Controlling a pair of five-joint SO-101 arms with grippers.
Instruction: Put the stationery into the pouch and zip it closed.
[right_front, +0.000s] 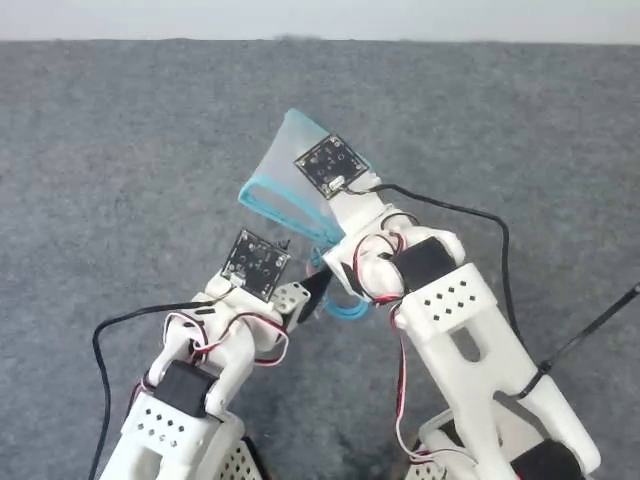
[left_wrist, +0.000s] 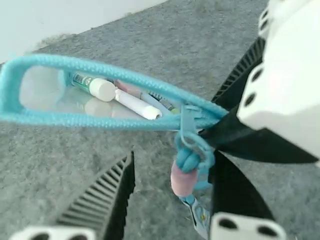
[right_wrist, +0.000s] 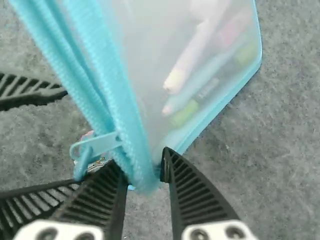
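Right gripper (right_wrist: 141, 167) clamped on pouch (right_wrist: 210, 65) at its zipper end; pouch looks lifted off grey mat (right_front: 120, 150). Left gripper (left_wrist: 172, 180) spread wide, zipper pull (left_wrist: 192, 150) dangling between jaws, not pinched. Pens (left_wrist: 135, 102) inside, mouth gaping. Risks: pull hangs loose, so jaws may close on air or cord. Hard tug could drag pouch from right gripper's narrow hold.

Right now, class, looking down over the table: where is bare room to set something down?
Bare grey mat lies open left of the pouch and left arm, along the far strip by the white wall, and right of the black cable. Crowded: the middle, where the right hand clamps the pouch and the left hand brackets its zip pull.
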